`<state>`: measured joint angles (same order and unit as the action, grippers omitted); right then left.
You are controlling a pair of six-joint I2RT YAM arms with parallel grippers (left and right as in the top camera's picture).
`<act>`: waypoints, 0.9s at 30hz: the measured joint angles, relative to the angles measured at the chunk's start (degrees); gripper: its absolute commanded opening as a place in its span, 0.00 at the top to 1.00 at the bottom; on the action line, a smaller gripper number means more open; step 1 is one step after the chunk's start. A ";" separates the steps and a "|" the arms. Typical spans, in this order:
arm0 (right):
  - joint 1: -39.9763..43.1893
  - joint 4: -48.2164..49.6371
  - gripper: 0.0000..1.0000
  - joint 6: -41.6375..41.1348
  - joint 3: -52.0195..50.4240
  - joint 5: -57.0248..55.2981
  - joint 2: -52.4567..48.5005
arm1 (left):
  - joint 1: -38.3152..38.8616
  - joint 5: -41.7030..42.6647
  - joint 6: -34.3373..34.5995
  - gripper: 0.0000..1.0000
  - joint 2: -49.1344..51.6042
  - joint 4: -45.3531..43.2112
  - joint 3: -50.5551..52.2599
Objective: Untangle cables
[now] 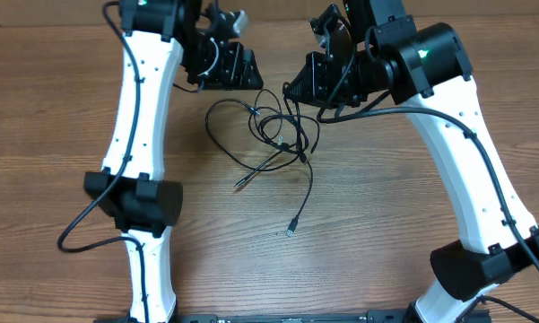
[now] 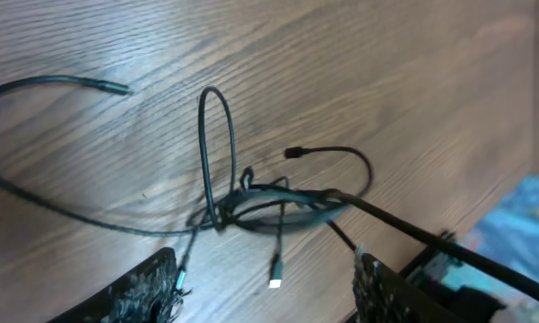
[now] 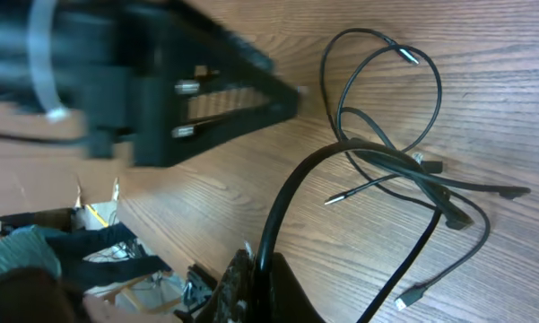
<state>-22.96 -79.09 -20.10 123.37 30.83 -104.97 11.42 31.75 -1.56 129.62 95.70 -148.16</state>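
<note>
The cables (image 1: 282, 135) are several thin black cords knotted together mid-table, with loops spreading left and loose tails running toward the front. My left gripper (image 1: 233, 70) is open and empty, hovering just behind the bundle. In the left wrist view its two fingers (image 2: 265, 262) straddle the knot (image 2: 269, 202) from above without touching it. My right gripper (image 1: 307, 87) is shut on one cable. In the right wrist view that cord rises from the closed fingers (image 3: 262, 269) and arcs over to the knot (image 3: 395, 166).
One loose plug end (image 1: 290, 231) lies toward the front of the wooden table (image 1: 386, 224), another (image 1: 239, 184) to its left. The table's far edge is close behind both grippers. A bare strip shows beyond that edge. The left gripper's body (image 3: 206, 99) is near the right one.
</note>
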 measured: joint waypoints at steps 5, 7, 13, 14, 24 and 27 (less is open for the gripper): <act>0.02 -0.70 0.96 0.68 0.00 0.50 2.23 | 0.22 0.00 -3.41 0.34 3.30 0.90 0.00; 0.00 -0.72 0.96 0.72 0.02 0.68 3.30 | 0.17 -0.02 -4.07 0.35 4.24 0.76 0.00; 0.02 0.37 0.96 1.33 0.02 0.90 3.76 | 0.52 -0.02 -4.42 0.51 6.10 0.57 0.00; 0.00 1.27 0.96 1.53 0.02 0.94 3.76 | 0.90 -0.02 -3.93 0.53 6.95 0.87 0.00; 1.31 1.46 0.96 3.21 0.02 1.01 3.76 | 2.84 0.00 -0.98 0.79 9.42 0.92 0.04; 2.36 1.42 0.96 3.37 0.04 1.38 3.76 | 2.86 0.00 -0.90 0.81 9.42 0.90 0.04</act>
<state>-20.60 -77.67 -16.73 123.42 32.21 -101.21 14.28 31.75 -2.46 139.04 96.60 -148.11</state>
